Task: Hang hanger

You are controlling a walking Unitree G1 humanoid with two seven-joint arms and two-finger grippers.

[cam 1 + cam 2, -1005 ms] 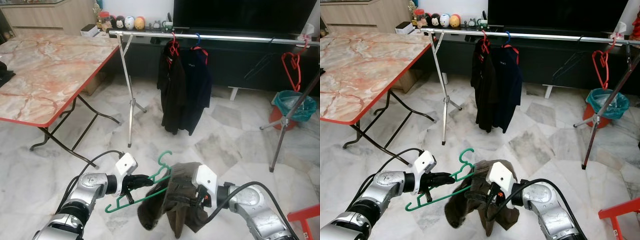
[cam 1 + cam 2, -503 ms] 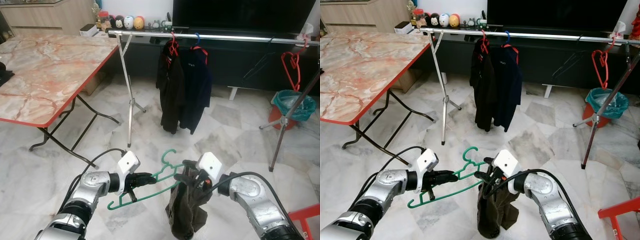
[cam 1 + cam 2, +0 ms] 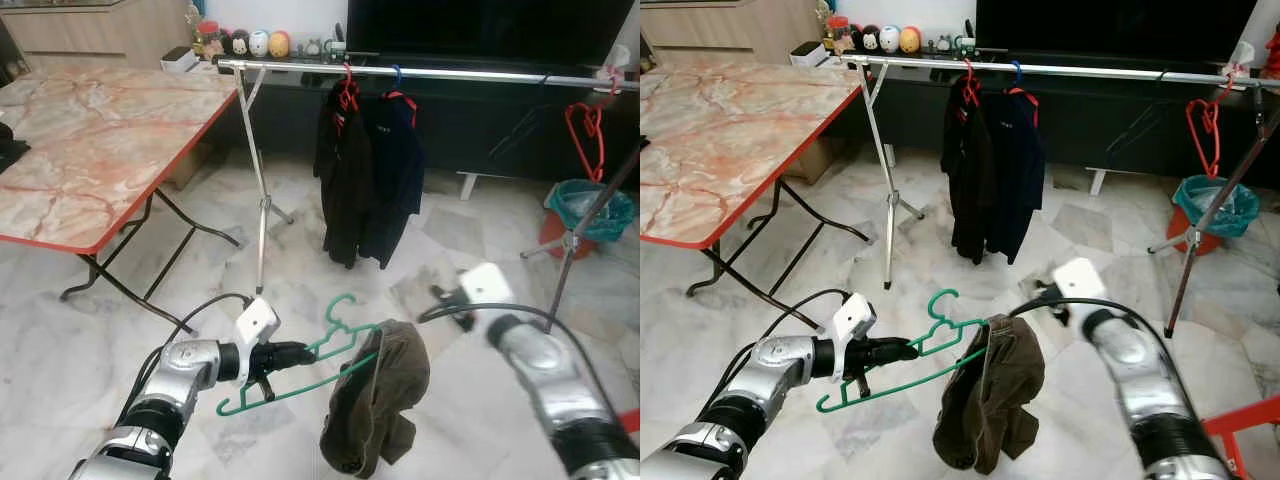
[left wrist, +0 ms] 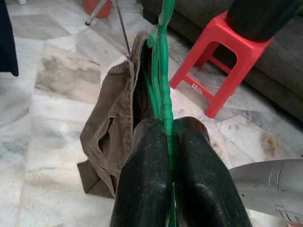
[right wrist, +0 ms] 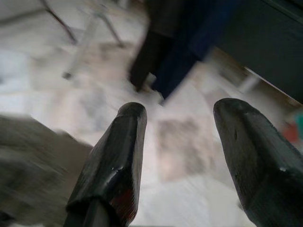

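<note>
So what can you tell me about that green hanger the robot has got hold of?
The green hanger looks like thin plastic, with a curled hook on top and notched shoulders. It is held out in mid-air above the marble floor, tilted, its hook pointing up. The left gripper is shut on one end of it. A crumpled brown garment hangs from the other end, drooping low. The right gripper is open and apart from it. It is not yet on the metal rail.
</note>
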